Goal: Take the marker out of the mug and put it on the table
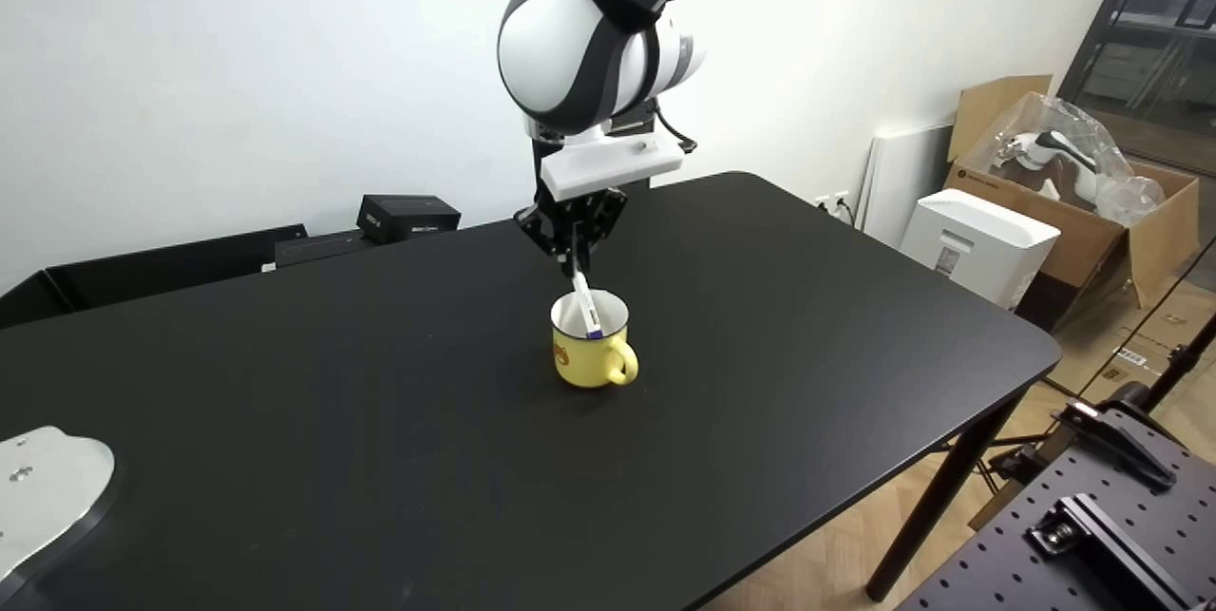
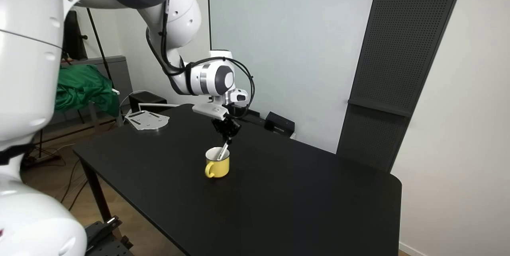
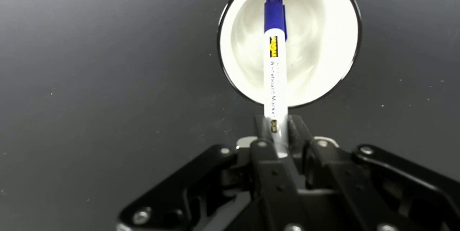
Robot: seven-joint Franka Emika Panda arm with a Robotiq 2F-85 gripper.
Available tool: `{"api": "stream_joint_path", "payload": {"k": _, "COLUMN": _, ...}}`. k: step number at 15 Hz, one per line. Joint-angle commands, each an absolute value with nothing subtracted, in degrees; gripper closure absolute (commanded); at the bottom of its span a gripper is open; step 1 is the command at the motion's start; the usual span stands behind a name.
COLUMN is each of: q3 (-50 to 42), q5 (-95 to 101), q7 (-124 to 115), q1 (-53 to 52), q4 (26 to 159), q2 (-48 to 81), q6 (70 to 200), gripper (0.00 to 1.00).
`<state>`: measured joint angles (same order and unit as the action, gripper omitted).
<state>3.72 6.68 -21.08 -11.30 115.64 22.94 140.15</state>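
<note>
The yellow mug point(image 1: 579, 366) stands upright on the black table point(image 1: 779, 354). Its handle shows in both exterior views point(image 2: 220, 168). My gripper point(image 1: 575, 261) is above the mug, fingers pointing down, also in an exterior view point(image 2: 228, 139). In the wrist view the gripper point(image 3: 277, 125) is shut on the white end of the marker point(image 3: 275, 73). The marker point(image 1: 586, 307) hangs tilted, blue end down, at the mug's mouth. In an exterior view the marker's point(image 2: 223, 151) blue end is hidden behind the mug's front wall. In the wrist view the mug's white inside point(image 3: 339, 40) holds nothing else visible.
A silver metal plate point(image 1: 52, 478) lies near a table end, also in an exterior view point(image 2: 148, 120). A black box point(image 1: 408, 217) is by the table's edge near the wall. A white box point(image 1: 978, 250) and a cardboard box point(image 1: 1064, 240) stand on the floor beside the table.
</note>
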Motion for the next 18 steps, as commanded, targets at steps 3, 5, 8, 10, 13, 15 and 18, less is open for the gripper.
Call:
{"api": "stream_joint_path", "payload": {"k": 3, "q3": 4.5, "q5": 0.8, "q7": -17.2, "q1": -10.1, "q4": 115.7, "q2": 15.8, "q6": 131.9, "gripper": 0.95}}
{"api": "stream_joint_path", "payload": {"k": 5, "q3": 4.4, "q5": -1.1, "q7": -16.7, "q1": -9.4, "q4": 114.8, "q2": 13.5, "q6": 127.0, "gripper": 0.95}}
{"api": "stream_joint_path", "payload": {"k": 8, "q3": 3.7, "q5": -1.4, "q7": -16.5, "q1": -8.2, "q4": 113.6, "q2": 10.8, "q6": 120.4, "gripper": 0.95}}
{"api": "stream_joint_path", "payload": {"k": 10, "q3": 3.1, "q5": -1.5, "q7": -16.0, "q1": -6.9, "q4": 112.7, "q2": 10.0, "q6": 117.4, "gripper": 0.95}}
{"api": "stream_joint_path", "payload": {"k": 13, "q3": 2.1, "q5": -2.0, "q7": -16.0, "q1": -4.9, "q4": 111.4, "q2": 10.4, "q6": 114.6, "gripper": 0.95}}
{"api": "stream_joint_path", "payload": {"k": 15, "q3": 1.4, "q5": -2.3, "q7": -16.0, "q1": -3.7, "q4": 110.8, "q2": 11.6, "q6": 113.5, "gripper": 0.95}}
{"api": "stream_joint_path", "payload": {"k": 18, "q3": 0.4, "q5": -2.3, "q7": -15.6, "q1": -2.2, "q4": 110.2, "q2": 14.0, "q6": 113.2, "gripper": 0.95}}
